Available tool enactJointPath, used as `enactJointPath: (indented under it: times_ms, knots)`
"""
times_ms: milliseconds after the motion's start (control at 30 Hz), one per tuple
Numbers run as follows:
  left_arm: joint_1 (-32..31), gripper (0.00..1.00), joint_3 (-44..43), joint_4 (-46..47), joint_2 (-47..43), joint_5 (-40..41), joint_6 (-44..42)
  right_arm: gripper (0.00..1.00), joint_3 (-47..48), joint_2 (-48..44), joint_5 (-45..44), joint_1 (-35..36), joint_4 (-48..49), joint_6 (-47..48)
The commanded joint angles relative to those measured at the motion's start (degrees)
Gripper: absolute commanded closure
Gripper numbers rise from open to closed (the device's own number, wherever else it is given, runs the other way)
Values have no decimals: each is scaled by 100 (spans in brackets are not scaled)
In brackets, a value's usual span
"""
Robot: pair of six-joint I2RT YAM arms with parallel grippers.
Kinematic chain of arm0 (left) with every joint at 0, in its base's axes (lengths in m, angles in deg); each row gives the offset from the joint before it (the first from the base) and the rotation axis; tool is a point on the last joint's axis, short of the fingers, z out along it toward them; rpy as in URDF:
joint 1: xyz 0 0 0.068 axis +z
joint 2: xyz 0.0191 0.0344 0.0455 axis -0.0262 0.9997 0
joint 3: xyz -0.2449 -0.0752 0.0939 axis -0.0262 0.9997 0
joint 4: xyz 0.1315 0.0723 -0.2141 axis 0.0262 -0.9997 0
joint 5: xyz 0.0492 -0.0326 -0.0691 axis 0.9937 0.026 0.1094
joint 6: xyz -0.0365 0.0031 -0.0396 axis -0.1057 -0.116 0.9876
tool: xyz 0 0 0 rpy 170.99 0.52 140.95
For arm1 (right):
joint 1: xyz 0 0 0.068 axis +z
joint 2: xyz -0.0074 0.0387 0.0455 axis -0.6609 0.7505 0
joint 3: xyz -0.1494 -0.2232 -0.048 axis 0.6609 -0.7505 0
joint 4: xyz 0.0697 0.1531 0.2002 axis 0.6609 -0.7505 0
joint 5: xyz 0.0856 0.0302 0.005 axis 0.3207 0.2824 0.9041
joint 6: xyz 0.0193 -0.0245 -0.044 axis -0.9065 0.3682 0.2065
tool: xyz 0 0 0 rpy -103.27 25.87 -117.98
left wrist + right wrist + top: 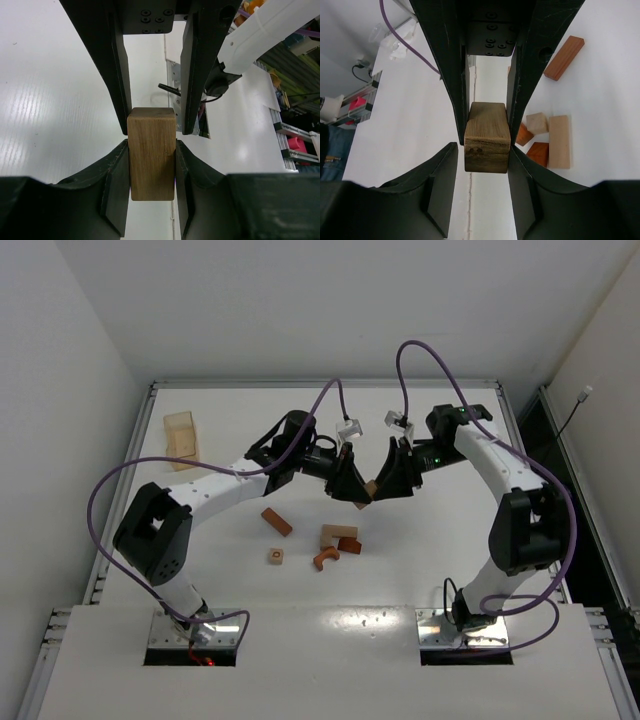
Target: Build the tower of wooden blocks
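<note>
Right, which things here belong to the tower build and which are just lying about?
Job: wood block between left gripper and right gripper; loose reddish-brown bar, arch, pale bar, small pale cube.
Lying about: pale wooden box, purple cables.

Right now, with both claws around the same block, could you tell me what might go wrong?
The brown wooden block sits between the left claw and the right claw; if one releases before the other grips firmly, it may drop.
The loose tan and reddish wooden blocks lie nearby on the white table; a falling block could scatter them.
</note>
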Motion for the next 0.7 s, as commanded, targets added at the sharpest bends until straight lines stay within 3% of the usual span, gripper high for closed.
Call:
enactJointPath:
  times_ms: [0,300,433,500,533,633,667]
  knots:
    - [-54,100,-85,262,-265,58,-189,60,294,-49,411,45,-211,191]
    - [-107,100,20,139,-265,111,-373,64,348,-49,411,45,-211,191]
    - [-160,100,20,77,-265,111,-426,76,400,4,411,45,-211,191]
    - [-160,100,20,25,-265,233,-426,88,400,4,411,45,-211,191]
    - [-160,85,20,24,-213,234,-426,91,400,4,411,45,-211,191]
    - [-160,64,72,-28,-212,348,-364,98,400,-49,332,45,-211,191]
    - [-160,50,142,-28,-290,409,-364,100,461,-49,271,45,-211,191]
